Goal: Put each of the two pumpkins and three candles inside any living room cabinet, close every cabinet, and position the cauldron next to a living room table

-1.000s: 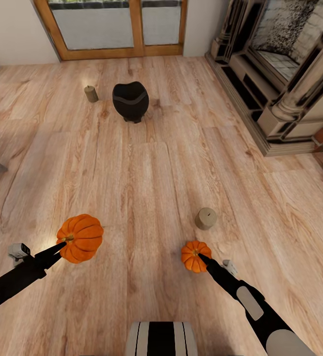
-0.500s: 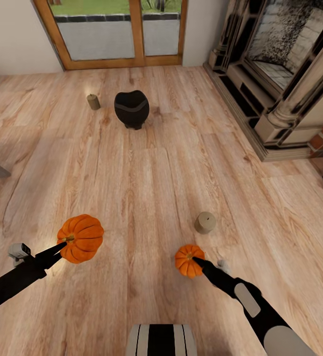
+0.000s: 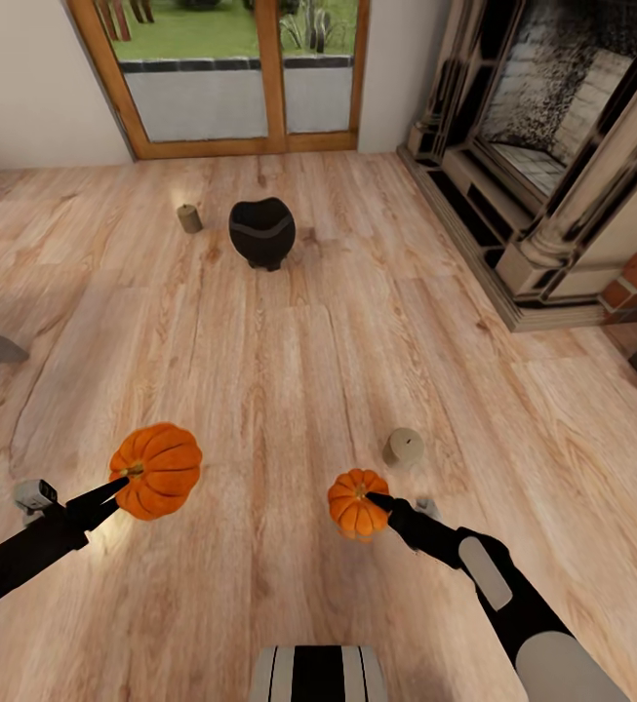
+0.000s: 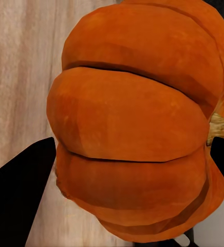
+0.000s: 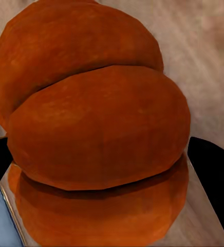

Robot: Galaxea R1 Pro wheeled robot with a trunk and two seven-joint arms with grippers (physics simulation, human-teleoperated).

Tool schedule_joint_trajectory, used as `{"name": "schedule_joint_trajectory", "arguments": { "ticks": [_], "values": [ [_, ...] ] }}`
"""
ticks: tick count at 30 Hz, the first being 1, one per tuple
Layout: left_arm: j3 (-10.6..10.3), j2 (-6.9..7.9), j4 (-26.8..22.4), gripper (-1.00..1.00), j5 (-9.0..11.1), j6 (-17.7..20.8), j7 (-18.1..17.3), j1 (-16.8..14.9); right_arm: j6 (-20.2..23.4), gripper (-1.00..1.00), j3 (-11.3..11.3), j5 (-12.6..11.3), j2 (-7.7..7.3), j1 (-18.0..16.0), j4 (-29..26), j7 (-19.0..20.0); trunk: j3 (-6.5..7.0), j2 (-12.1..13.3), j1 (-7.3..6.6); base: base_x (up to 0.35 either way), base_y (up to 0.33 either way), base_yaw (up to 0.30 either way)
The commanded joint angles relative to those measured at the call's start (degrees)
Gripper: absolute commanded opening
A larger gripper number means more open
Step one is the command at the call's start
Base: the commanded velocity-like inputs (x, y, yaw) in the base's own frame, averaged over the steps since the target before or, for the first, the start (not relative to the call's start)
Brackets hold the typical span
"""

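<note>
From the head view, we are holding a pumpkin in each arm above the plank floor: the left gripper jaws are clamped on the larger pumpkin, the right gripper jaws on the smaller pumpkin. One candle is standing just beyond the smaller pumpkin; another candle is sitting beside the black cauldron near the glass doors. In the left wrist view, the ribbed pumpkin is sitting between dark jaws. In the right wrist view, its pumpkin is likewise sitting gripped.
</note>
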Motion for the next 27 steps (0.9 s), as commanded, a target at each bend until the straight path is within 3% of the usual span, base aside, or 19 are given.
{"name": "schedule_joint_trajectory", "arguments": {
  "ticks": [1, 8, 12, 15, 17, 18, 21, 27],
  "values": [
    [0.0, 0.0, 0.0, -1.0, -0.2, 0.2, -0.2, 0.0, 0.4, -1.0, 0.1, -0.1, -0.01, 0.1, -1.7, -0.2, 0.19, 0.0, -0.03, 0.0, 0.0, 0.0],
    [0.0, -0.03, 0.0, -1.0, -0.6, 0.2, 0.1, 0.0, 1.0, -1.0, 0.4, -0.1, 0.0, 0.7, -5.1, -0.3, 1.74, 0.1, -0.21, 0.0, 0.0, 0.0],
    [0.0, 0.0, 0.0, -1.0, -0.6, 0.1, 0.1, 0.0, 1.1, -1.0, 3.0, -0.1, 0.07, 0.7, -5.5, -0.5, 2.63, 0.2, -0.32, 0.0, 0.0, 0.0],
    [0.0, 0.07, 0.0, -1.0, -0.6, 0.1, 0.1, 0.0, 1.1, -1.0, 3.4, -0.4, 0.12, 0.7, -5.6, -0.6, 3.29, 0.2, -0.39, 0.0, 0.0, 0.0],
    [0.0, 0.04, 0.0, -1.0, -0.6, 0.1, 0.1, 0.0, 1.4, -1.0, 3.6, -0.5, 0.68, 0.6, -5.6, -0.7, 3.73, 0.2, -0.44, 0.0, 0.0, 0.0],
    [0.0, 0.01, 0.0, -1.0, -0.6, 0.1, 0.1, 0.0, 4.0, -1.0, 3.8, 0.0, 1.95, 0.6, -7.2, -0.7, 3.96, 0.2, -0.47, 0.0, 0.0, 0.0],
    [0.0, 0.05, 0.0, -1.0, -0.6, 0.2, 0.1, 0.0, 4.5, -1.0, 4.0, 0.1, 2.1, 0.8, -10.4, -0.7, 4.62, 0.3, -0.55, 0.0, 0.0, 0.0],
    [0.0, 0.21, 0.0, -1.0, -0.6, 0.2, 0.1, 0.0, 4.4, -1.0, 5.1, 0.1, 2.15, 0.9, -11.4, -0.7, 5.95, 0.4, -0.7, 0.0, 0.0, 0.0]
  ]
}}
